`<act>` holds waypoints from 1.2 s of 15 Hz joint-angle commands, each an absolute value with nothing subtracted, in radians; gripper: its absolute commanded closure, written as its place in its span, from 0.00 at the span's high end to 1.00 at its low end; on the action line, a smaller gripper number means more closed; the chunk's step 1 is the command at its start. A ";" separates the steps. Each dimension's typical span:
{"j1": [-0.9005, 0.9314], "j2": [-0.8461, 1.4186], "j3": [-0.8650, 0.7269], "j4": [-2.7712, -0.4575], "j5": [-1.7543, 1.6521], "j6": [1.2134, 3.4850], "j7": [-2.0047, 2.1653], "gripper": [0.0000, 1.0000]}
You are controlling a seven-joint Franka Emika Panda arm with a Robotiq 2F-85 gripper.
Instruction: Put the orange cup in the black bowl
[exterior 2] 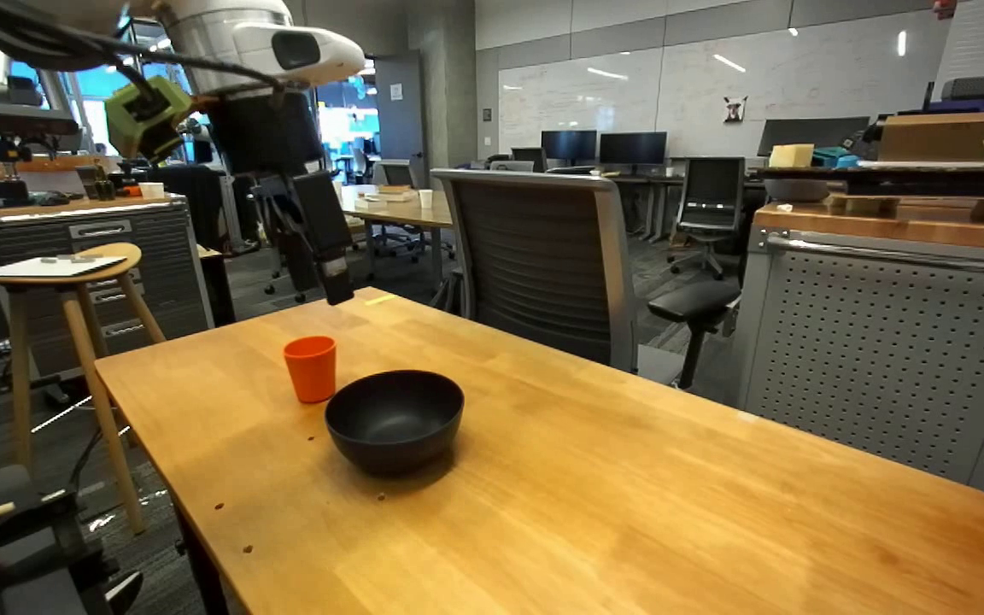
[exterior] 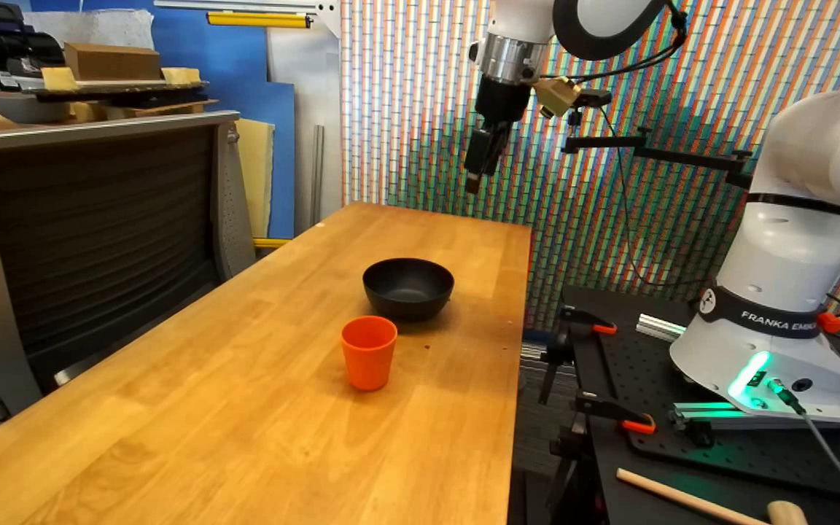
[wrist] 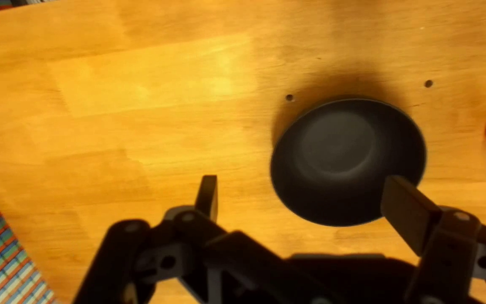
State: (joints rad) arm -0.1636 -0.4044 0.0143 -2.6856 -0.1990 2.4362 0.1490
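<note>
Small orange tapered plastic cup point(exterior: 369, 354): stands upright, mouth up, on the light-brown wooden tabletop point(exterior: 420, 452); no handle visible.
Cup weight: judged light; sideways contact may tip or push it.
Cup wall: judged stiff enough for a light squeeze, likely to flex under hard pressure; breakage unlikely.
Cup surface: looks smooth; slight slip is expected, but the flare toward the rim should help resist dropping.
Cup grip zone: take opposite sides of the upper wall, just below the rim, with modest force; this should leave the base free for setting down.
Round, smooth black bowl point(exterior 2: 395, 420): material uncertain; sits just beside the cup, apart from it, with wood showing between them in the wrist view; mouth wider than the cup.
Black two-finger gripper point(wrist: 302, 185): hangs above the tabletop, well apart from the cup; fingers point(wrist: 411, 211) spread wide, holding nothing.
Wrist view: the cup is cut off at the right edge; a move toward it is judged necessary before descending.
</note>
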 commanded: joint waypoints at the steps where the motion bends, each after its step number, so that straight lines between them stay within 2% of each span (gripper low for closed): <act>1: -0.016 -0.250 0.065 -2.605 -0.029 2.498 0.193 1.00; 5: 0.098 -0.053 0.126 -2.482 0.089 2.563 0.179 1.00; 13: 0.135 0.295 0.122 -2.286 0.008 2.628 0.191 1.00; 14: 0.138 0.326 0.113 -2.272 0.001 2.633 0.195 0.75; 15: 0.139 0.350 0.107 -2.260 -0.004 2.634 0.188 0.74; 16: 0.141 0.369 0.100 -2.249 -0.009 2.640 0.190 0.68; 18: 0.139 0.389 0.100 -2.231 -0.002 2.636 0.178 0.50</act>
State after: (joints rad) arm 0.1220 0.3487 0.1189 -2.2822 0.0049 2.6324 0.1863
